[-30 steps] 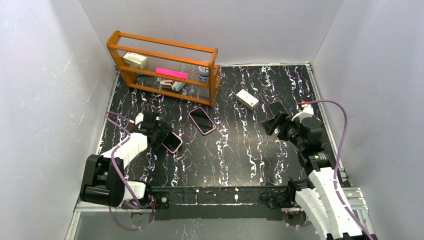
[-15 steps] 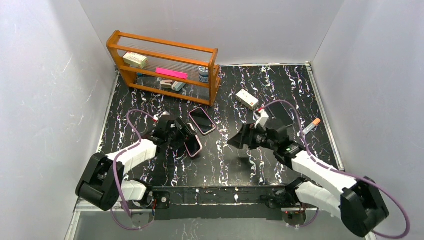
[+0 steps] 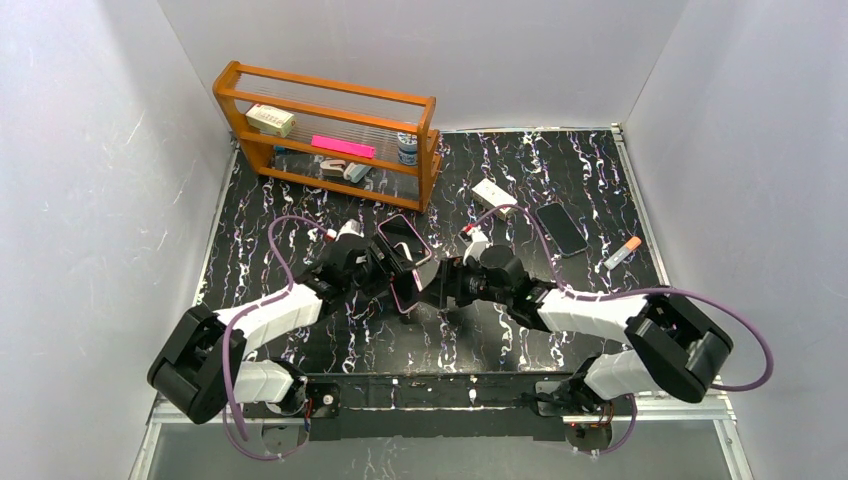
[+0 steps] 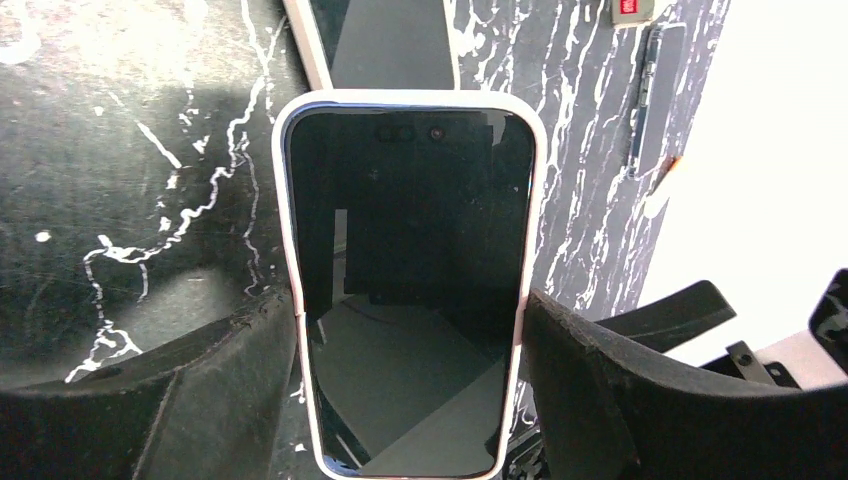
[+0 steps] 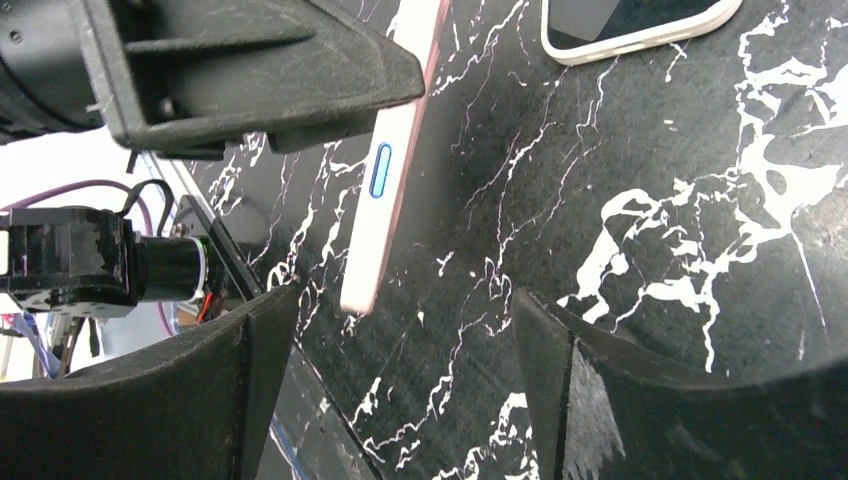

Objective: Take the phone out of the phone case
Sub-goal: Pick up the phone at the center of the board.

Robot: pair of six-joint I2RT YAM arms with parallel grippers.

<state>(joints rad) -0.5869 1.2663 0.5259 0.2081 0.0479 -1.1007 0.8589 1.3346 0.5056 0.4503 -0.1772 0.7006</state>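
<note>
Both arms have swung inward over the table, and the left gripper has lifted the phone toward the right gripper. Left wrist: its fingers clamp the pale case by the long sides, screen to camera. Right wrist: the phone is seen edge-on, its lower end just ahead of the right gripper's wide, empty jaws.

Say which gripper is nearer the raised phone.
Left. The left gripper is clamped on the sides of the raised phone; the right gripper is open just beside its edge, not touching.
</note>
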